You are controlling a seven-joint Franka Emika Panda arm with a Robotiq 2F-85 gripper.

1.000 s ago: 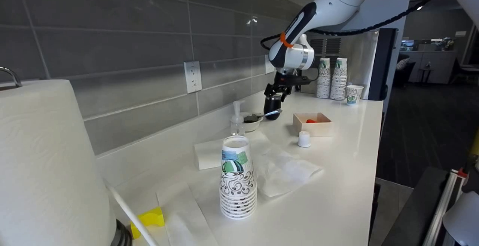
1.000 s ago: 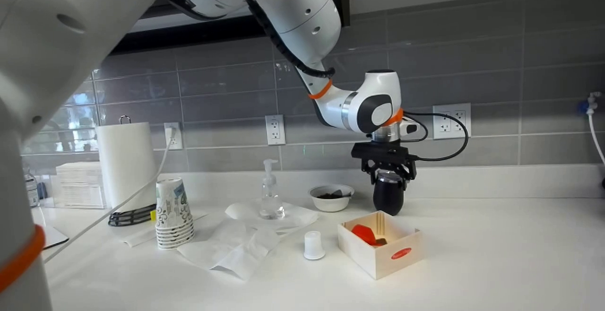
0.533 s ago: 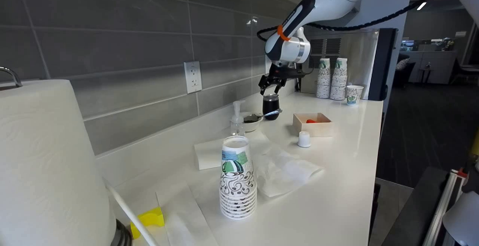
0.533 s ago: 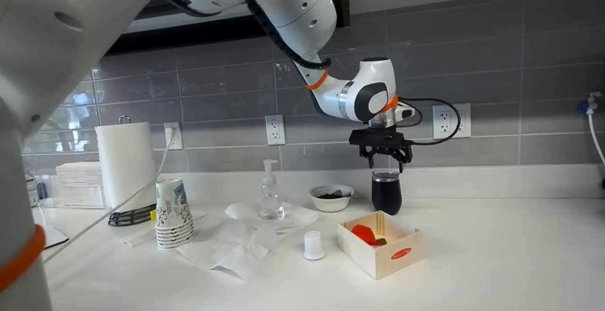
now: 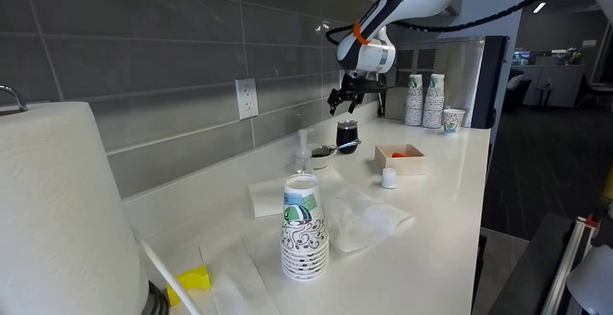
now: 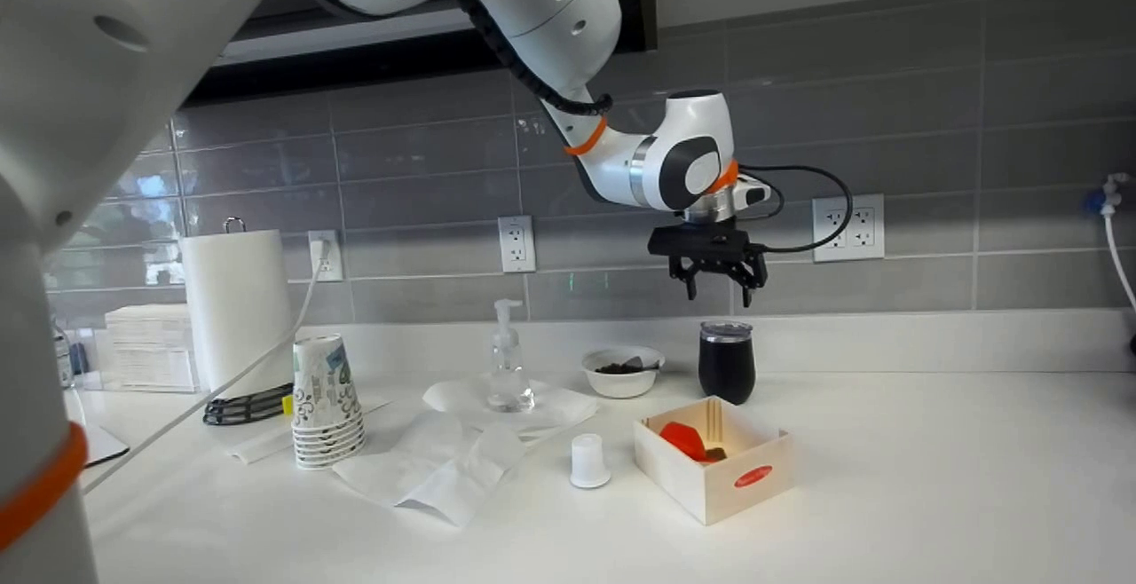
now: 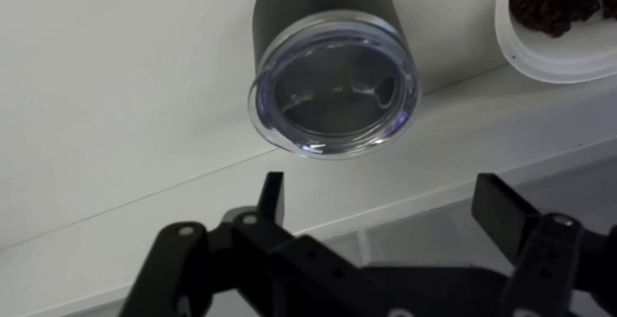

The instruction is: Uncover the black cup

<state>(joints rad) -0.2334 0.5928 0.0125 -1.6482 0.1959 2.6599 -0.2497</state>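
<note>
My claw [image 6: 719,295] hangs above the black cup [image 6: 727,369], apart from it, released, its fingers [image 7: 503,216] spread wide. The cup stands upright on the counter [image 6: 932,460], clear lid [image 7: 335,90] on. Near it sits a white bowl [image 6: 621,386]; in an exterior view, a wooden box [image 6: 673,473] stands in front.

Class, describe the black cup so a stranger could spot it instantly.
On the white counter along the grey tiled wall, find the wooden box. Nearer the wall, beside the white bowl, stands the black cup. Unlike both pale neighbours, it is dark with a clear lid.
</note>
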